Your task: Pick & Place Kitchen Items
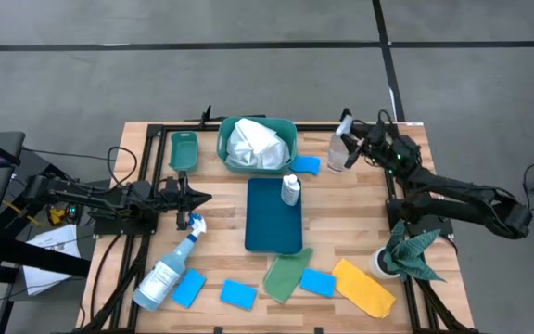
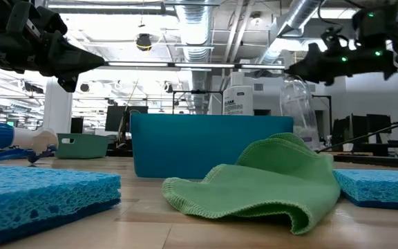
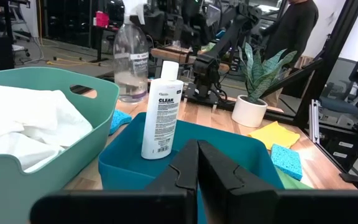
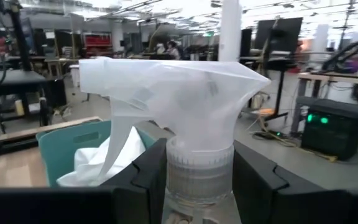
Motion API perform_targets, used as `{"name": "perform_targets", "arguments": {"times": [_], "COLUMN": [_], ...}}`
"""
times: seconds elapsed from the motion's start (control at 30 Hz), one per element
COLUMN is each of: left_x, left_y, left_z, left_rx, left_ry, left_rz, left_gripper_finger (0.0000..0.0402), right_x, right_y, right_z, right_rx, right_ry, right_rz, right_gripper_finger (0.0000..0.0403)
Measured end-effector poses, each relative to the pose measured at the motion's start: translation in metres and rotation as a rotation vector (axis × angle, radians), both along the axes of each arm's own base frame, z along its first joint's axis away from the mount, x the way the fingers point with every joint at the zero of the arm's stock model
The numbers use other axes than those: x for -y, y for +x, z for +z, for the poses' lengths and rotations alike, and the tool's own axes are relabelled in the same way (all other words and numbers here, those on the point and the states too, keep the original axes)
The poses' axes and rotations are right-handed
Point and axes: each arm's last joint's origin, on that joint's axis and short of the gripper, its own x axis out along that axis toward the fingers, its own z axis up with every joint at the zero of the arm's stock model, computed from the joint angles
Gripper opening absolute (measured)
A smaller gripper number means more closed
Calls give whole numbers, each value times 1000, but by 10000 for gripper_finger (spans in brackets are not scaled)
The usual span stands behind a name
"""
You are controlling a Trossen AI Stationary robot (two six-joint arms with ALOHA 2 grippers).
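Right gripper (image 4: 197, 180) pinches the neck of a clear spray bottle with a white trigger (image 4: 179, 87), one finger on each side of its collar; the high view puts this pair at the table's far right corner (image 1: 346, 148). Left gripper (image 1: 196, 198) hangs over the table's left side with its fingers pressed together, just beyond the blue-trigger spray bottle (image 1: 167, 269), which lies on its side.

Counted from above, the near edge holds three blue sponges (image 1: 238, 295), with a fourth (image 1: 305, 165) lying farther off beside the teal basin (image 1: 226, 141). Three cloths show: a green one (image 1: 286, 276), a yellow one (image 1: 364, 287), and a white one (image 1: 254, 146) bundled inside the basin. One small white bottle (image 1: 290, 189) stands at the far end of the blue tray (image 1: 273, 232).

Only the low view shows the green cloth's humped folds (image 2: 268, 173), which block part of the tray's wall (image 2: 185, 145). Only the left wrist view reads the bottle's label, "CLEAR" (image 3: 161, 106).

A small green bin (image 1: 184, 150) sits left of the basin. A potted plant (image 1: 404, 255) stands at the right edge, beside the right arm. A person in dark clothes (image 3: 294, 31) stands beyond the table.
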Motion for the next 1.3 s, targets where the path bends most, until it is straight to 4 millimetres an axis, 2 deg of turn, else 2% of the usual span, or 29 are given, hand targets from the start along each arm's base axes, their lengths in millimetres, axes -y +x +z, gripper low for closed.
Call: {"name": "perform_targets", "arguments": {"times": [0.37, 0.6, 1.03, 1.3], "left_x": [0, 0, 0, 0], "left_y": [0, 0, 0, 0], "left_z": [0, 0, 0, 0], "left_rx": [0, 0, 0, 0], "left_ry": [0, 0, 0, 0], "left_rz": [0, 0, 0, 0], "left_gripper_finger": [0, 0, 0, 0], "right_x": [-29, -35, -35, -33], "right_y": [-9, -5, -6, -3], "right_z": [-36, -38, -39, -30], "right_rx": [57, 31, 65, 74], "right_ry": [-13, -30, 20, 3], "right_rz": [-76, -47, -55, -57], "right_gripper_finger": [131, 136, 232, 240]}}
